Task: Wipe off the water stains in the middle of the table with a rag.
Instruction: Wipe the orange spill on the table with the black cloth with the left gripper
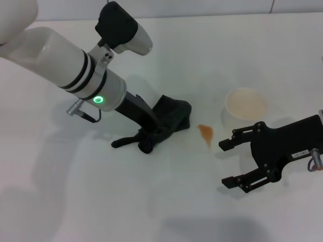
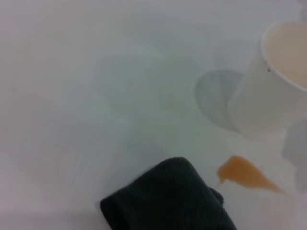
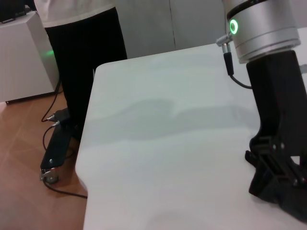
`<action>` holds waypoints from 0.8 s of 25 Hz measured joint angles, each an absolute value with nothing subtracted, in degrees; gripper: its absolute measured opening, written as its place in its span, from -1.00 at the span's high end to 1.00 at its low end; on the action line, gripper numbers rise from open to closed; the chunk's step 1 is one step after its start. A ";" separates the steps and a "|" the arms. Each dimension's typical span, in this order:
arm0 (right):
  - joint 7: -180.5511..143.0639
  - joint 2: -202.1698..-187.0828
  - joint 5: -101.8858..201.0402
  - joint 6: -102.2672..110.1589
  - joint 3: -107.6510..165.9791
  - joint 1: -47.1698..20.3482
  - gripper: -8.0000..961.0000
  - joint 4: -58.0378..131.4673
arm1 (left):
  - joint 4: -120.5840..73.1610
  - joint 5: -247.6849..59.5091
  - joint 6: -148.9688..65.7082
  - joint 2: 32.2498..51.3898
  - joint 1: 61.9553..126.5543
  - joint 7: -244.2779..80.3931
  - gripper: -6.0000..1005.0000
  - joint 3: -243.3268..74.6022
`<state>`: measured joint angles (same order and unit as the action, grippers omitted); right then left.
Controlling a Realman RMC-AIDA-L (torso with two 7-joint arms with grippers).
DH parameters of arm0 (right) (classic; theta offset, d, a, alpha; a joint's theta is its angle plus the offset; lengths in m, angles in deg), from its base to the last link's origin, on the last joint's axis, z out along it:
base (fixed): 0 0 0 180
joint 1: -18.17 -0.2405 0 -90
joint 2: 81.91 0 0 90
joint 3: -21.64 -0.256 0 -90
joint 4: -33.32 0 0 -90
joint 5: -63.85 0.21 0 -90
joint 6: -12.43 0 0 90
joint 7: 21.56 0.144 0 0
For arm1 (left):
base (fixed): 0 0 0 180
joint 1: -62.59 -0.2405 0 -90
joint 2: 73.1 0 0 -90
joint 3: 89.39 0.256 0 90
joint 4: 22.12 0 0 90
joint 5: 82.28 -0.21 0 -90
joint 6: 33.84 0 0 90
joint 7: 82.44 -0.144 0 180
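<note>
The dark green-black rag (image 1: 171, 117) lies on the white table (image 1: 151, 212), left of the small orange water stain (image 1: 206, 133). My left gripper (image 1: 150, 137) reaches down from the upper left and is shut on the rag's near end; a thin strap end (image 1: 122, 142) trails to the left. In the left wrist view the rag (image 2: 168, 201) sits a short gap from the stain (image 2: 247, 173). My right gripper (image 1: 228, 164) is open and empty, hovering just right of the stain.
A pale translucent cup (image 1: 246, 105) stands behind and right of the stain, also in the left wrist view (image 2: 271, 81). The right wrist view shows the table's edge (image 3: 88, 158), a standing person (image 3: 86, 52) and the left arm's gripper (image 3: 280, 172).
</note>
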<state>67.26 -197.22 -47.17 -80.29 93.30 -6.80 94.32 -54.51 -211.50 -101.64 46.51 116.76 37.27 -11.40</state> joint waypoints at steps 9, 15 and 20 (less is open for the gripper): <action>67.21 -197.22 -47.24 -80.47 93.66 -6.85 -0.70 94.26 | -54.60 -209.35 -96.09 46.36 117.89 38.63 0.79 -11.33; 66.97 -197.22 -47.28 -80.40 94.19 -7.14 -0.70 94.27 | -51.58 -209.11 -93.80 46.83 120.77 38.44 0.79 -10.81; 66.62 -197.22 -46.96 -80.36 94.38 -7.15 -0.70 94.35 | -48.89 -203.30 -93.33 47.02 122.40 38.17 0.79 -2.53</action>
<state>66.62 -197.22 -46.96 -80.36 94.38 -7.15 94.35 -48.89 -203.30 -93.33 47.02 122.40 38.17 -2.53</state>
